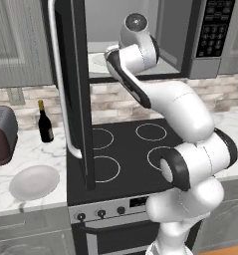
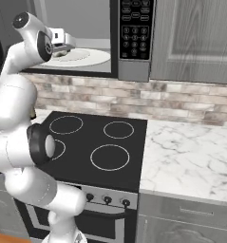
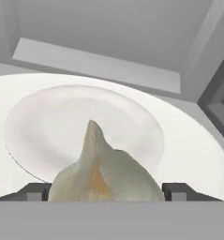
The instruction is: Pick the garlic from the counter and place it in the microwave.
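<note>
Grey wood-grain cabinets above; beige-grey brick backsplash; black stovetop; oven knobs below.

garlic base behind tool

Microwave cavity open above turntable; walls close around.

The garlic is a small off-white bulb with a bit of yellow on it and a pointed top. It sits between the two dark jaws, which touch it on both sides. It is inside the microwave, just above the round white turntable. The microwave is a big grey box up above the stove. Its black-framed door with the long silver handle stands wide open. The worktop is white with grey veins.
</note>
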Motion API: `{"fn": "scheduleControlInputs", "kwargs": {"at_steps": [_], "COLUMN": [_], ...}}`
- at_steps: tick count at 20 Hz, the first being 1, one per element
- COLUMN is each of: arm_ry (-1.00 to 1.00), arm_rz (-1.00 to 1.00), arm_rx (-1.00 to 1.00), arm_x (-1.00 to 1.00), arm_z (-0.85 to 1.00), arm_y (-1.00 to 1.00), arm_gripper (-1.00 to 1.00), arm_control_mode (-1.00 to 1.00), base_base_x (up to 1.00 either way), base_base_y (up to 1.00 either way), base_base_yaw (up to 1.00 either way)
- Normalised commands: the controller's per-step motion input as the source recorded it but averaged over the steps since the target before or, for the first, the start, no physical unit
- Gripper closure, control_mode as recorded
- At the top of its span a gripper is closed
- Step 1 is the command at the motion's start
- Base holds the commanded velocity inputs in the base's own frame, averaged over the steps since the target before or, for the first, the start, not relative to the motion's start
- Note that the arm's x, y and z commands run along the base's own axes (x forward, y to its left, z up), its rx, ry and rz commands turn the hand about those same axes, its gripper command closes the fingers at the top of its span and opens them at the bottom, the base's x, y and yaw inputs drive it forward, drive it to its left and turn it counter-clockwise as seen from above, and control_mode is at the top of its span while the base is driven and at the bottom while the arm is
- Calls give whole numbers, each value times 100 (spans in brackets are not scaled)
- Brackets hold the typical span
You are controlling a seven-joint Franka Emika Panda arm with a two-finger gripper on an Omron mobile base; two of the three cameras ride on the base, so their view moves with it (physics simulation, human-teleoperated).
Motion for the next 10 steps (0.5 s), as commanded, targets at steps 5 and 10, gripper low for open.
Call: {"fn": "scheduleControlInputs", "kwargs": {"at_steps": [5, 10], "arm_ry": [0, 0], "arm_rz": [0, 0], "arm_rx": [0, 0], "arm_x": [82, 76], "arm_z": [0, -9], "arm_y": [0, 1], "arm_gripper": [100, 100], "arm_control_mode": [-100, -100], "base_base_x": [0, 0], "base_base_y": [0, 0], "base_base_yaw": [0, 0]}}
